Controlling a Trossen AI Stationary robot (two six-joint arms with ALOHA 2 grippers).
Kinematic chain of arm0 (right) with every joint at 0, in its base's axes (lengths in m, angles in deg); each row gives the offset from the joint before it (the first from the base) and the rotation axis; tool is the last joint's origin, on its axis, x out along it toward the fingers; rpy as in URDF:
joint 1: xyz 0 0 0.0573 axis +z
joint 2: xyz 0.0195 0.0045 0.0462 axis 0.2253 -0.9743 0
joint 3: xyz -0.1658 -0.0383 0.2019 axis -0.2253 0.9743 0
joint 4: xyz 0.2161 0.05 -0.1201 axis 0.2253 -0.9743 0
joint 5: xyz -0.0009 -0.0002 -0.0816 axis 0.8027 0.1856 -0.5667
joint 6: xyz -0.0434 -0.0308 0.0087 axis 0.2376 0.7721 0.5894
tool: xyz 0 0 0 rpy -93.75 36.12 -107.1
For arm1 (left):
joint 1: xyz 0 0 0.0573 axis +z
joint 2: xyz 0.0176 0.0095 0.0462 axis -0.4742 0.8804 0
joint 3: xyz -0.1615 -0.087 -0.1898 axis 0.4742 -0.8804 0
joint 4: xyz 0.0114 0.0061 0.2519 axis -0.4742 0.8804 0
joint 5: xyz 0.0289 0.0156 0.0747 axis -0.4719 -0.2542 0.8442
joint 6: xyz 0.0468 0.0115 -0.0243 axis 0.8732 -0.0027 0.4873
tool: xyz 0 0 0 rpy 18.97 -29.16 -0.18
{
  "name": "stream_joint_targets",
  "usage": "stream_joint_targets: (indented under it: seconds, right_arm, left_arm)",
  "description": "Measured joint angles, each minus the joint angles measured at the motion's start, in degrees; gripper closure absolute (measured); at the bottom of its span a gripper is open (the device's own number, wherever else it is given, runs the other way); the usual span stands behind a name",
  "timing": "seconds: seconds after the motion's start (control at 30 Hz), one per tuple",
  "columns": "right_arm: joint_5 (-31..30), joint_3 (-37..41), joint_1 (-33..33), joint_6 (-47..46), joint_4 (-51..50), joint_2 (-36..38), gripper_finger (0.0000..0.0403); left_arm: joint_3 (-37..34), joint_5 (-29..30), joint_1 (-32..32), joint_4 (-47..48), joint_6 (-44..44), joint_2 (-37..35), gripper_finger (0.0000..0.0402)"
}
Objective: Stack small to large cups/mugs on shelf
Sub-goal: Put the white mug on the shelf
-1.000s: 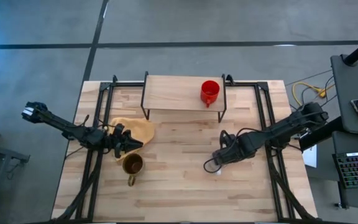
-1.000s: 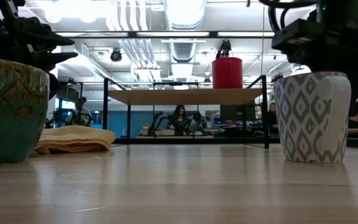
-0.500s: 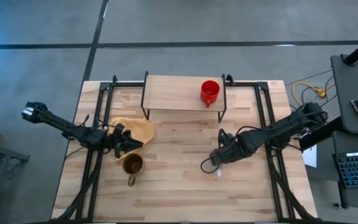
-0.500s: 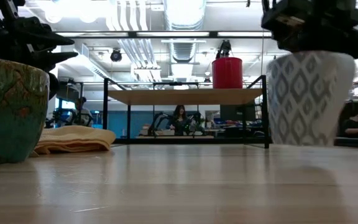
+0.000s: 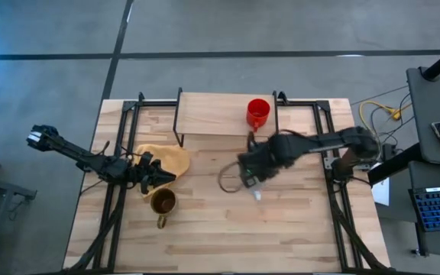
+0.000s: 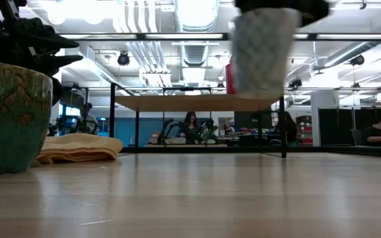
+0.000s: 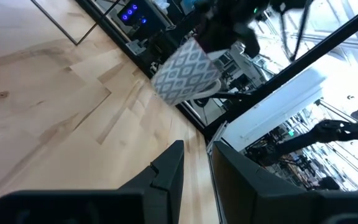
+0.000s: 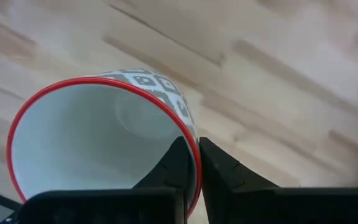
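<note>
White mug (image 6: pixel 264 49) with its grey diamond pattern hangs in the air, clear of the surface (image 5: pixel 205 221), pinched at the red rim between my right fingers (image 8: pixel 191 163). One finger sits inside the mug's white wall and the other outside, closed on the rim. Seen from above, the mug (image 5: pixel 252 182) is below my right gripper (image 5: pixel 254 174), in front of the shelf (image 5: pixel 212 113) and a little toward the middle of the surface. My right arm reaches in from the right edge, stretched low and nearly level across the boards, wrist turned down over the mug. From table height the mug's bottom is about level with the shelf board (image 6: pixel 197 102) and it partly covers the red mug (image 6: pixel 229 76) behind it.

That red mug (image 5: pixel 257 113) stands upright on the shelf near its right end. The brown mug (image 5: pixel 162 202) stands on the surface near the left side, handle pointing toward the near edge.

My left gripper (image 5: pixel 159 176) hovers just beside and behind the brown mug, over the edge of a yellow cloth (image 5: pixel 170 159), its fingers (image 7: pixel 169 168) nearly closed and holding nothing. My left arm lies long and low from the left edge. From that wrist the white mug (image 7: pixel 184 70) shows tilted in mid-air.
</note>
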Motion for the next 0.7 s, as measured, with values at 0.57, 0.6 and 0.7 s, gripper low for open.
stream_joint_targets:
  seconds: [0.57,0.6,0.7]
  right_arm:
    - [-3.9,-34.8,-14.4,19.3,-6.1,-16.3,0.0390]
    - [-5.1,-34.3,-14.9,19.6,-6.7,-16.2,0.0390]
    - [-9.4,-34.1,-16.2,21.4,-7.9,-16.2,0.0390]
  left_arm:
    - [0.0,0.3,0.0,0.0,0.5,0.1,0.0331]
    - [0.0,0.4,0.0,0.0,0.5,0.1,0.0331]
    - [0.0,0.5,0.0,0.0,0.5,0.1,0.0331]
